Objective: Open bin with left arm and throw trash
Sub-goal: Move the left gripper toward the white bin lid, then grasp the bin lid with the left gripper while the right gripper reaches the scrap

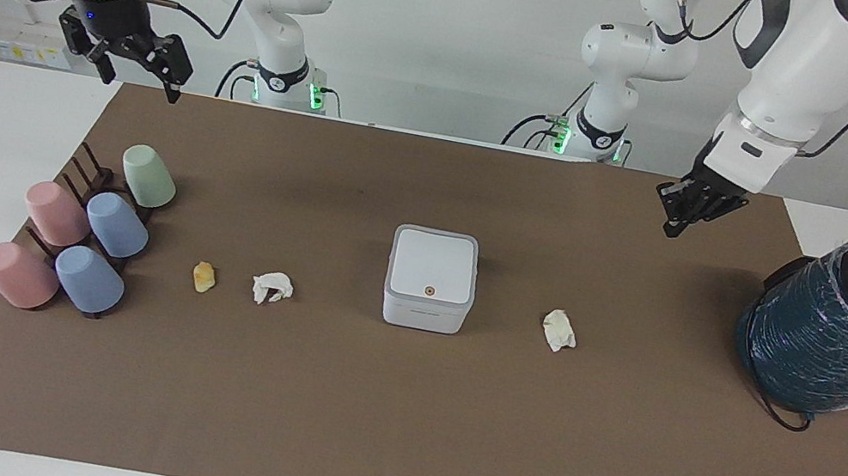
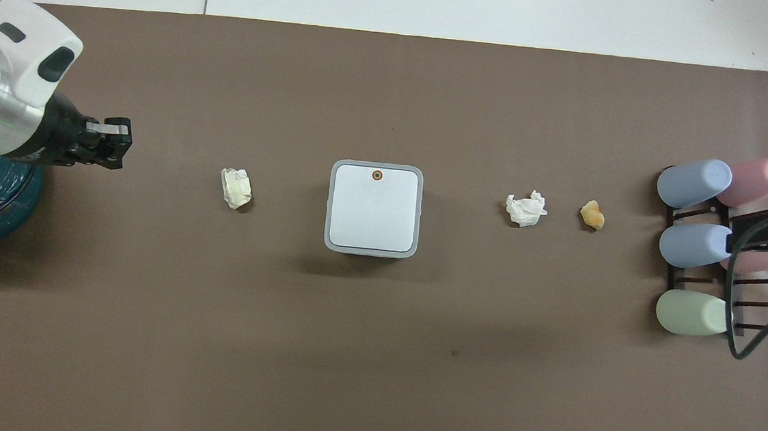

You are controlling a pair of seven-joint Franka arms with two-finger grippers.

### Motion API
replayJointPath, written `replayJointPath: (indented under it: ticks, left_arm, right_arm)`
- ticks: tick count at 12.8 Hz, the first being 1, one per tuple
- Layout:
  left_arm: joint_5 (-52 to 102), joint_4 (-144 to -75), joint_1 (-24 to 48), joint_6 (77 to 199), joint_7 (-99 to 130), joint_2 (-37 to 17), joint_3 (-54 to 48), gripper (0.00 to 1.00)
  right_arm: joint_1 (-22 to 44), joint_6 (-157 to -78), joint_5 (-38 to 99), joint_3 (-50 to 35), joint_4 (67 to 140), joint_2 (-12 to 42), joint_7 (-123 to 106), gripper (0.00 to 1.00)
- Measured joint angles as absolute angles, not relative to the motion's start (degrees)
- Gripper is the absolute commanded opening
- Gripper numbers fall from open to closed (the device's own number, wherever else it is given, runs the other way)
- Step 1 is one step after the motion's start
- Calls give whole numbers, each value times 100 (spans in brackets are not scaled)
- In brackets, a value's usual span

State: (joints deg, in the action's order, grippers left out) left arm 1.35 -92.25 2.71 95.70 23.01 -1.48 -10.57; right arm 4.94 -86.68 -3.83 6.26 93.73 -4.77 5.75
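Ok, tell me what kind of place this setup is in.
Most likely a robotics lab bench set up for a tidy-up trial. Two white arms stand at a table covered with brown paper. Staged props lie on it in a row: a small bin, tissue wads, and pastel cups on a rack.

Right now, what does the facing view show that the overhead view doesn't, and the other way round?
Only the facing view shows both arm bases, the wall and the front of the bin. It also shows how high the left tool and right tool hang above the mat. Only the overhead view shows a dark object at the table's far corner. Both show the closed lid, two tissue wads, a small yellow-orange lump, the five cups on a rack and the teal cylinder.
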Motion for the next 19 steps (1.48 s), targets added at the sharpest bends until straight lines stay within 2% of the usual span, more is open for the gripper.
replayJointPath:
  ticks: [6, 9, 13, 16, 19]
  left_arm:
    - [385, -9510, 1082, 10341, 3838, -312, -1070, 0]
    - [386, -9584, 1579, 10958, 4637, -643, -1077, 0]
    - [386, -9641, 1885, 11691, 5201, -1021, -1075, 0]
    - [386, -9775, 1986, 12110, 5348, -1063, -1072, 0]
    - [386, -10093, 2141, 12596, 5430, -1067, -1077, 0]
  right_arm:
    - [493, -8880, -383, 626, 9535, -509, 575, 100]
    - [496, -9576, -380, 621, 9979, -516, 574, 100]
    - [712, -10823, -372, 596, 10808, -490, 573, 100]
    - [931, -11758, -365, 585, 11141, -98, 573, 100]
    - [1049, -12566, -365, 580, 11176, 631, 401, 100]
